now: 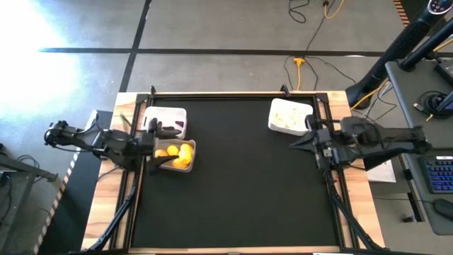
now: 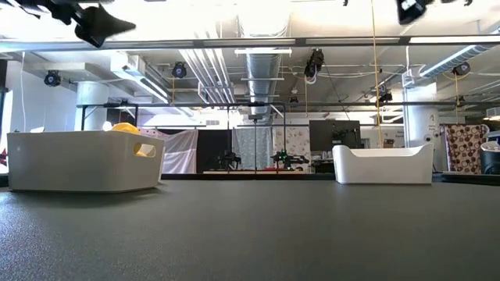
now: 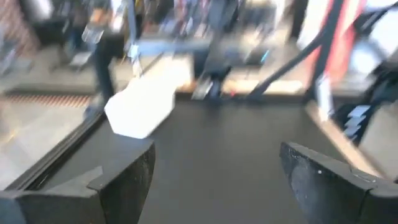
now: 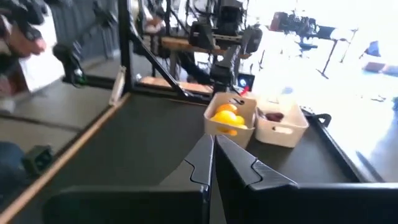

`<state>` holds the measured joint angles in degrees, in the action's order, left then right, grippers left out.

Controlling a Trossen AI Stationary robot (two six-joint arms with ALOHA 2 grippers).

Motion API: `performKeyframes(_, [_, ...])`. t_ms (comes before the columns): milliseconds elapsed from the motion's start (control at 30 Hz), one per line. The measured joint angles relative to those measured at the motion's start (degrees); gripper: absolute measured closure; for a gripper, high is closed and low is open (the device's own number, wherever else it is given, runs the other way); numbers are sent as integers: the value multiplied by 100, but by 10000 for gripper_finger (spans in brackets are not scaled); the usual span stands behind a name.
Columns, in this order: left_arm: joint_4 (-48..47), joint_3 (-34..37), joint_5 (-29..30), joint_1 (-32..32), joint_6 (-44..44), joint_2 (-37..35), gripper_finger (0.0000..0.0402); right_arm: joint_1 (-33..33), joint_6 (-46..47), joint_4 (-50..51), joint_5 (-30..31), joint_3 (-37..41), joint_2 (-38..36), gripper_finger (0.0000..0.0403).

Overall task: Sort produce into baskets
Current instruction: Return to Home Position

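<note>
Three white baskets stand on the black mat. One holds yellow lemons [image 1: 177, 154] at the left; it also shows in the low view [image 2: 82, 160] and the right wrist view [image 4: 229, 119]. One behind it holds dark purple pieces [image 1: 170, 122]. One with white bulbs [image 1: 289, 115] stands at the far right. My left gripper [image 1: 171, 146] is open and empty, raised above the lemon basket, its fingers [image 3: 124, 180] wide apart. My right gripper [image 1: 296, 144] is shut and empty, just in front of the bulb basket.
The wide black mat [image 1: 241, 191] between the baskets and toward the near edge carries nothing that shows. A black metal frame [image 1: 233, 94] runs round the table. A desk with a keyboard [image 1: 439, 173] stands beyond the right edge.
</note>
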<state>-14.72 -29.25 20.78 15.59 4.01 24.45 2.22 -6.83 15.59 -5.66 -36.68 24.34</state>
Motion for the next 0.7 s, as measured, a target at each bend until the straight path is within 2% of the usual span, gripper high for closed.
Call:
performKeyframes(200, [1548,1047,-778,0,-247,-853,75,0,786,42,-59,1219,-1418,394])
performKeyframes(333, [1730,1544,-841,0,-2,-1226,75,1,1023,-48,-35,1981,-2403,394])
performKeyframes(467, [1903,1874,-838,0,154,-1515,75,2,1285,-1159,6,2432,-2310,394])
performKeyframes(567, [1984,1991,-838,0,198,-1722,75,-2,1339,-2914,91,2916,-1863,394])
performKeyframes(700, [2023,2135,-965,0,304,-1850,75,2,997,-3492,-214,3408,-1438,394])
